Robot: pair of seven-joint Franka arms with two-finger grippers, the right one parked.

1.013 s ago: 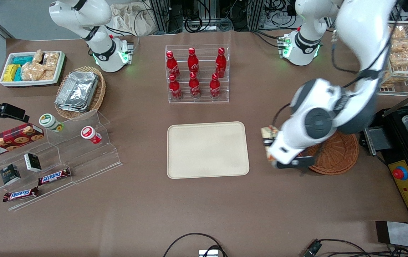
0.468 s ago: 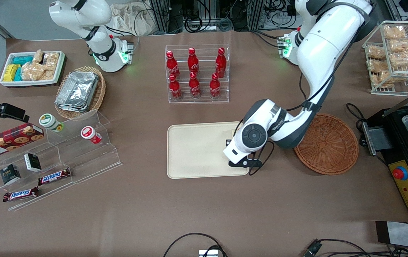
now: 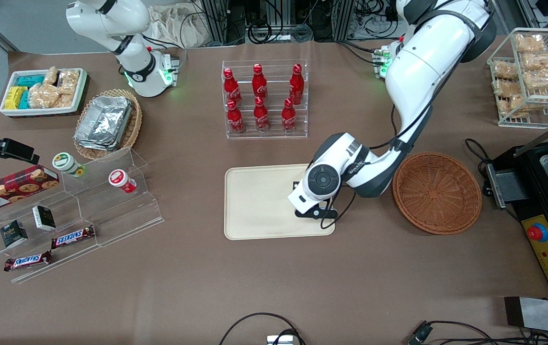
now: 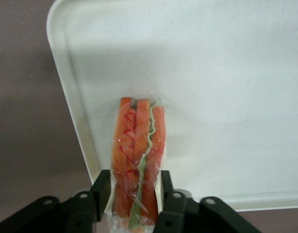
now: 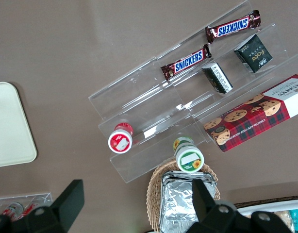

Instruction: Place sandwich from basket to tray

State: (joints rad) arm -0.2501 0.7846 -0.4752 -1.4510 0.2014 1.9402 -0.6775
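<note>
The gripper, jaws clamped on the sandwich, has swung from the now-empty basket to over the tray edge nearest it, so only release remains.

one sandwich, one tray, one basket

the sandwich shows orange, red and green layers; the tray is cream-beige, the basket reddish-brown woven, the hand black, the table brown.
</note>
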